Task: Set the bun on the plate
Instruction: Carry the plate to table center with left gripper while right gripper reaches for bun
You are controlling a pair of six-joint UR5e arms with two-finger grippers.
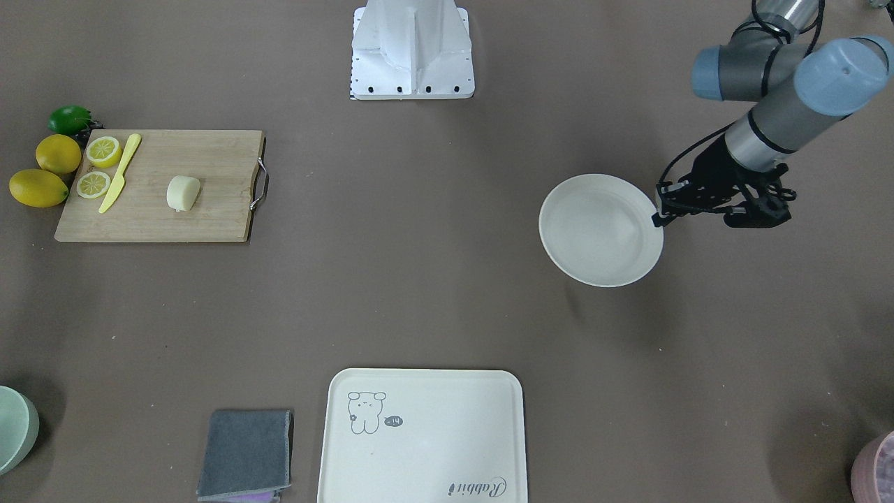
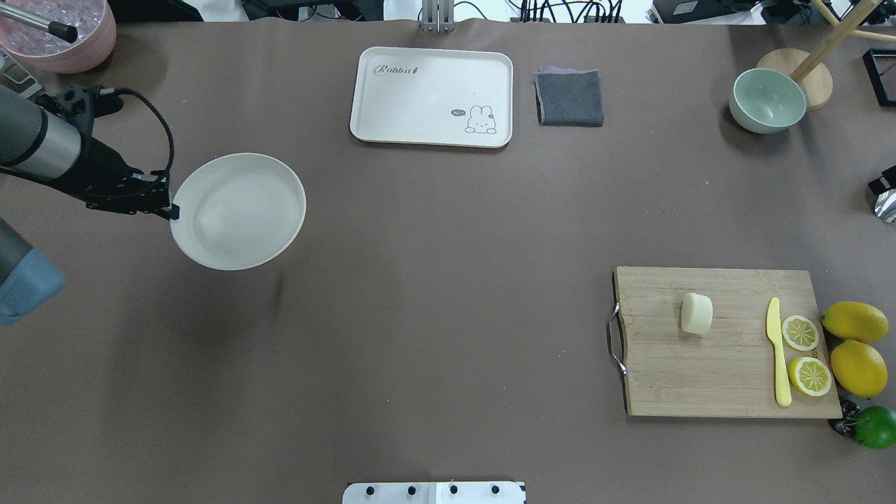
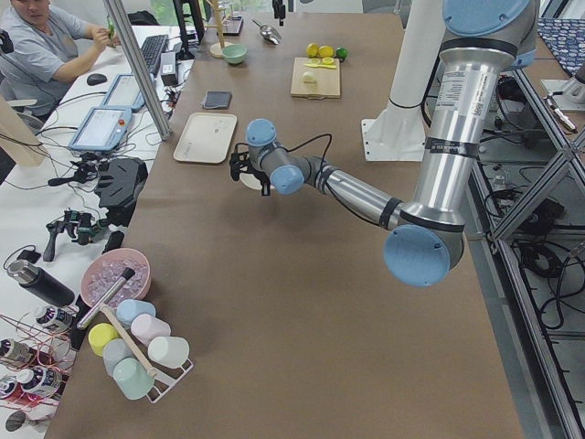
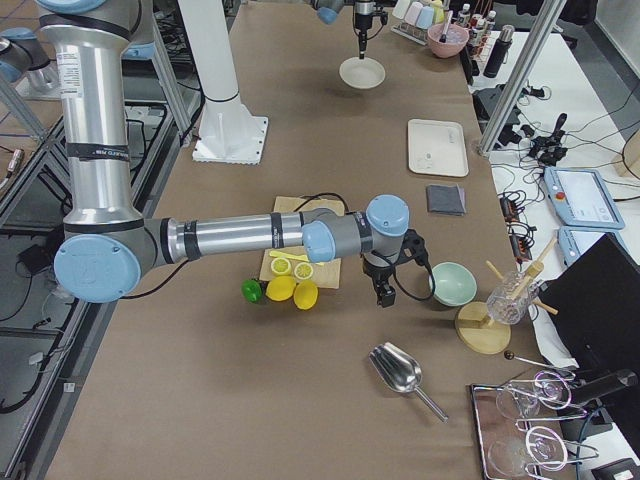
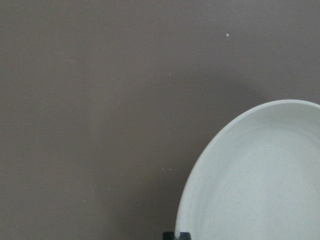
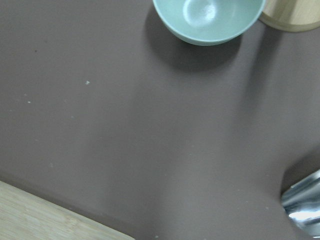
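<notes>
The bun (image 2: 696, 313) (image 1: 183, 193), a small cream lump, lies on the wooden cutting board (image 2: 700, 378) on the robot's right side. Far across the table, the round off-white plate (image 2: 238, 210) (image 1: 601, 230) (image 5: 260, 175) hangs tilted above the table, casting a shadow below. My left gripper (image 2: 171, 210) (image 1: 658, 218) is shut on the plate's rim, and nothing lies in the plate. My right gripper (image 4: 385, 292) hovers beyond the lemons near the green bowl. Only the right side view shows it clearly, open and empty.
On the board lie a yellow knife (image 2: 777, 350) and two lemon slices (image 2: 800, 332); whole lemons (image 2: 854, 322) and a lime (image 2: 875, 425) sit beside it. A rabbit-print tray (image 2: 432, 77), grey cloth (image 2: 570, 98), green bowl (image 2: 766, 101), pink bowl (image 2: 66, 35) and metal scoop (image 4: 398, 372) stand around the edges.
</notes>
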